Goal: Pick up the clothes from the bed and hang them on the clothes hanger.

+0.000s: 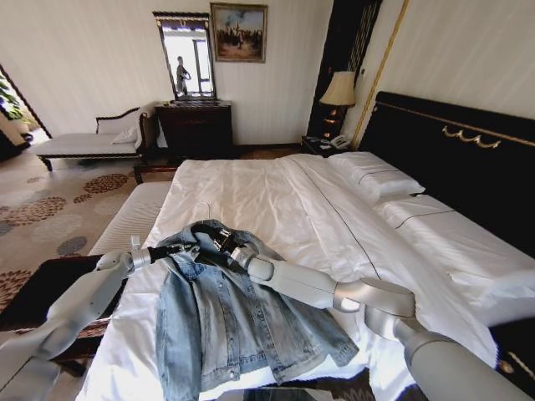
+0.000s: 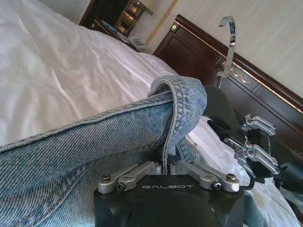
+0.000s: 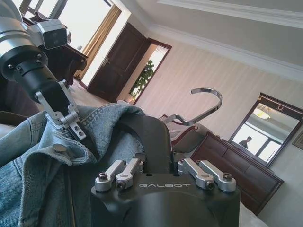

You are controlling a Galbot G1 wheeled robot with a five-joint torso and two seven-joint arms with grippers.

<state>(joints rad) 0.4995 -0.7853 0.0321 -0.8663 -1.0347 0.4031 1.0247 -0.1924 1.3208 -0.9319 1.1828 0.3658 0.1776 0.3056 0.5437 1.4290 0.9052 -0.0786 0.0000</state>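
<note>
Broadly, the bed point(image 1: 276, 200) is taking up most of the floor, its white sheet lying bare toward the pillows point(image 1: 376, 180) and black headboard point(image 1: 451, 159), with a padded bench point(image 1: 125, 221) just beside its left edge. Crosswise near the foot edge, the jacket point(image 1: 234, 322) is lying with its collar pointing toward the dresser. Inside the collar, the hanger point(image 3: 151, 142) is sitting, hook point(image 2: 228, 38) sticking up. The left gripper point(image 1: 191, 249) is pinching the denim collar edge; the right gripper point(image 1: 227, 242) is clamping the hanger.

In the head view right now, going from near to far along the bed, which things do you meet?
Denim jacket → the two grippers at its collar, left and right → bare white sheet of the bed → dark wooden dresser → mirror on the wall.
</note>
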